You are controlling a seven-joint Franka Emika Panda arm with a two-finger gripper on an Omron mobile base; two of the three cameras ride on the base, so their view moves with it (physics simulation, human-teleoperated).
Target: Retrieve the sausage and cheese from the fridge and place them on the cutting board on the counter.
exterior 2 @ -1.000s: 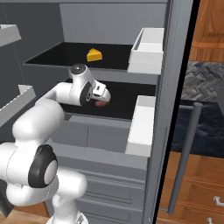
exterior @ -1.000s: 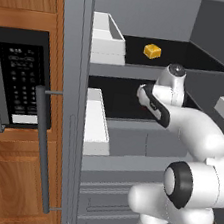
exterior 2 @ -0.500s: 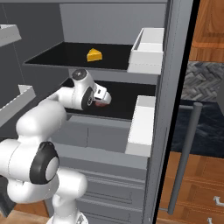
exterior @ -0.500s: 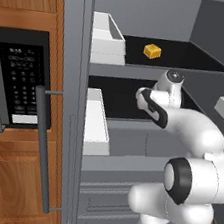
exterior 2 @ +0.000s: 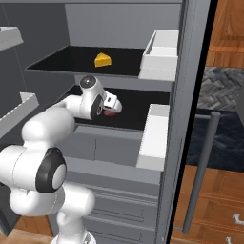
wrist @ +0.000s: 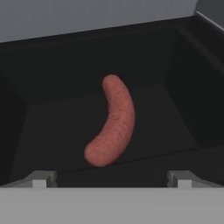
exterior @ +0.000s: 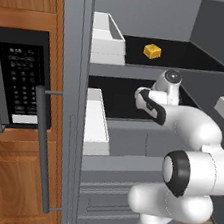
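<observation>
On the black lower shelf of the open grey fridge point(exterior: 68, 77) lies the reddish-brown, curved sausage point(wrist: 113, 122), which also peeks out below the hand as a red bit point(exterior 2: 110, 114). My gripper point(wrist: 111, 178) is open, its two fingertips spread low on either side of the sausage and short of its near end, touching nothing. The yellow-orange cheese point(exterior: 152, 51) point(exterior 2: 102, 60) sits on the shelf above, clear of the arm. The dark counter point(exterior 2: 224, 138) runs to the right of the fridge. The cutting board is out of view.
White door bins point(exterior: 95, 117) point(exterior 2: 152, 133) flank the shelves, with more higher up point(exterior: 109, 38) point(exterior 2: 162, 52). A black-panelled microwave point(exterior: 17, 80) sits in wooden cabinets on the left. Long bar handles point(exterior: 41, 144) point(exterior 2: 200, 176) hang on the doors. Grey drawers lie below the shelves.
The hand has reached a little deeper into the lower shelf towards the sausage. The jaws have stayed open, and the sausage and cheese have not moved.
</observation>
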